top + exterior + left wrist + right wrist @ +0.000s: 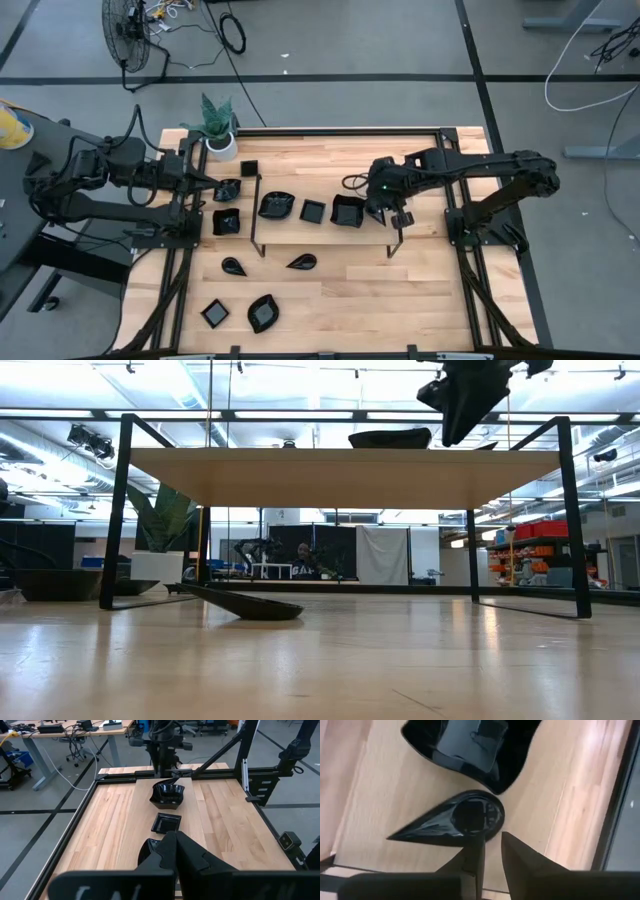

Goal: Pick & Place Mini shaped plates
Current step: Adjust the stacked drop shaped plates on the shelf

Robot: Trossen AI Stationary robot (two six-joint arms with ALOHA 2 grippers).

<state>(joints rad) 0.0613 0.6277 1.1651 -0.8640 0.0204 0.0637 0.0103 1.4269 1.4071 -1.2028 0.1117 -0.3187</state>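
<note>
Plant pot [222,143] sits at the table's [420,290] far left corner. Wire frame [256,212] stands mid-table, with a raised shelf between its legs. On the shelf, left to right: leaf plate [275,205], square plate [313,211], large wavy plate [347,211]. Right hand [381,211] sits just right of the large wavy plate, open just above a teardrop plate [455,819]. Left of the frame: three plates by the left hand [215,182]. In front of the frame: two teardrop plates [234,266], then a square plate and leaf plate nearer the front edge, left side.
</note>
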